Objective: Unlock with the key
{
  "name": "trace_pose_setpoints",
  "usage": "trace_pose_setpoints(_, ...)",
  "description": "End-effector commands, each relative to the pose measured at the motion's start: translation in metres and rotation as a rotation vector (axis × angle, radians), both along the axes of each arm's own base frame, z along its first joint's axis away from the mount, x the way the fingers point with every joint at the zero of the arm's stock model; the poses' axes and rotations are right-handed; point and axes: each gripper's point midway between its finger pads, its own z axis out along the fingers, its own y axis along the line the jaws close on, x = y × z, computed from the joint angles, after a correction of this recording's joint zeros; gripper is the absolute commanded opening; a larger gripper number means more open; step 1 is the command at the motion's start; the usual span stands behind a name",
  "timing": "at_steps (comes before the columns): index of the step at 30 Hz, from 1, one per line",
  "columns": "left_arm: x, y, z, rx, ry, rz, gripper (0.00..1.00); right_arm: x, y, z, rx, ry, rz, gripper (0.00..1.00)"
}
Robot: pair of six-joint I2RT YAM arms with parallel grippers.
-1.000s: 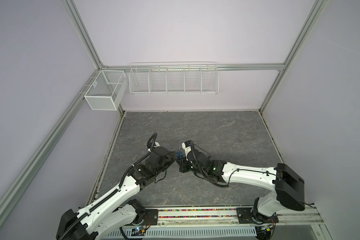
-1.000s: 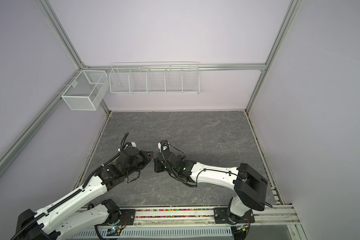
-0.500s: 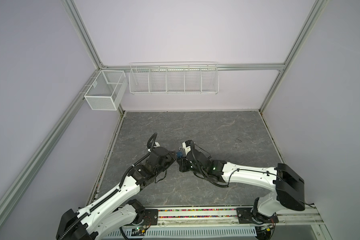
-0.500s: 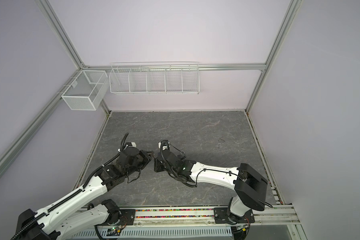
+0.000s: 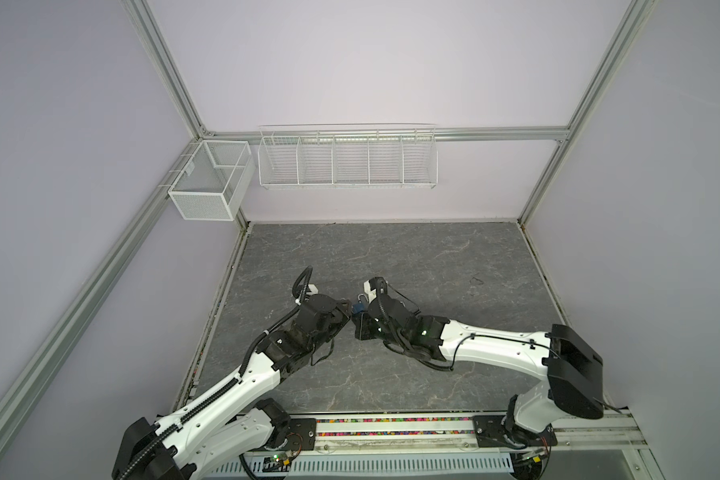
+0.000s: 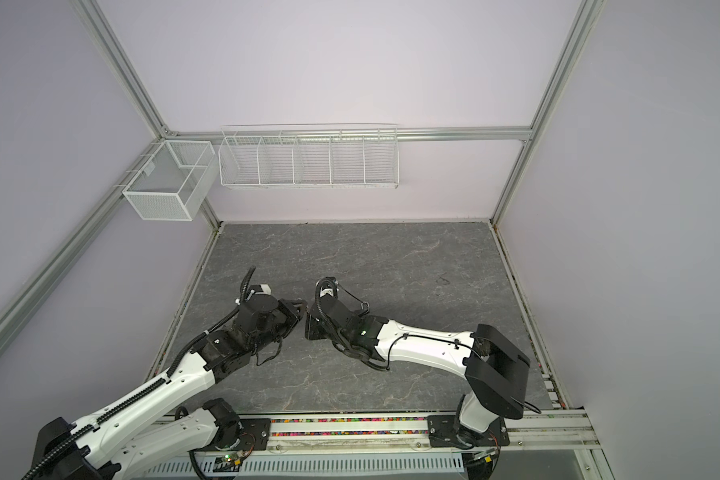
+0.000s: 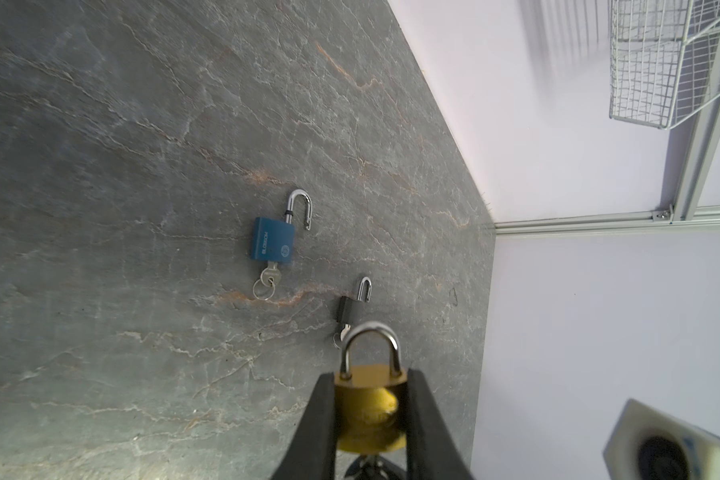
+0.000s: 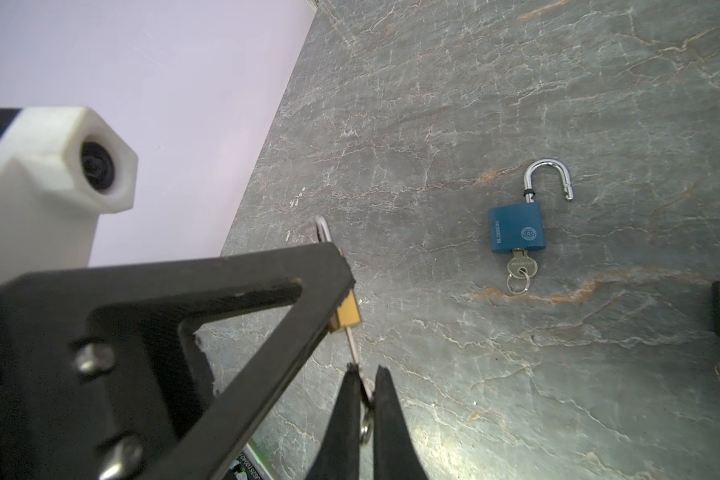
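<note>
A brass padlock (image 7: pixel 366 409): golden metal body with a dull satin sheen, polished steel shackle; the key (image 8: pixel 353 347) at its base is bare silvery metal; the left fingers (image 7: pixel 313 419) on the brass padlock are matt black plastic, faintly grainy; beyond it, a blue padlock (image 7: pixel 272 245) has a smooth satin coating and mirror-bright shackle; the desk (image 7: pixel 121 166) beneath looks like matt grey veined stone, slightly rough.

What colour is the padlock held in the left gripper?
The padlock is golden brass with a silver shackle; clearest in the left wrist view.
</note>
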Motion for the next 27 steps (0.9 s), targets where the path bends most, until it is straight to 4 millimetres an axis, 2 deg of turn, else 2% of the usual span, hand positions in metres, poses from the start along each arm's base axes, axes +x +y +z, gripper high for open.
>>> trace_pose_setpoints(1,-0.004,-0.009,0.003,-0.056,0.005,-0.024,0.00,0.002,0.014,0.010,0.053,0.009,0.011,0.07)
trace_pose_setpoints(3,-0.005,-0.011,0.004,-0.051,0.009,-0.043,0.00,0.001,0.017,0.014,0.074,0.002,0.026,0.06)
trace_pose_setpoints(11,-0.012,-0.018,0.001,0.012,0.020,-0.137,0.00,0.006,0.015,0.052,0.249,-0.007,0.084,0.07)
trace_pose_setpoints(15,-0.016,-0.020,0.000,0.034,0.027,-0.167,0.00,0.015,-0.001,0.052,0.149,-0.044,0.026,0.07)
trace_pose_setpoints(19,-0.022,-0.034,0.013,-0.023,0.004,-0.193,0.00,0.017,-0.001,0.054,0.178,-0.042,0.019,0.07)
trace_pose_setpoints(22,-0.026,-0.043,0.023,-0.070,-0.012,-0.217,0.00,0.014,0.005,0.069,0.266,-0.025,0.048,0.06)
trace_pose_setpoints(27,-0.031,-0.039,0.023,-0.042,-0.010,-0.237,0.00,0.013,0.003,0.104,0.457,-0.005,0.095,0.07)
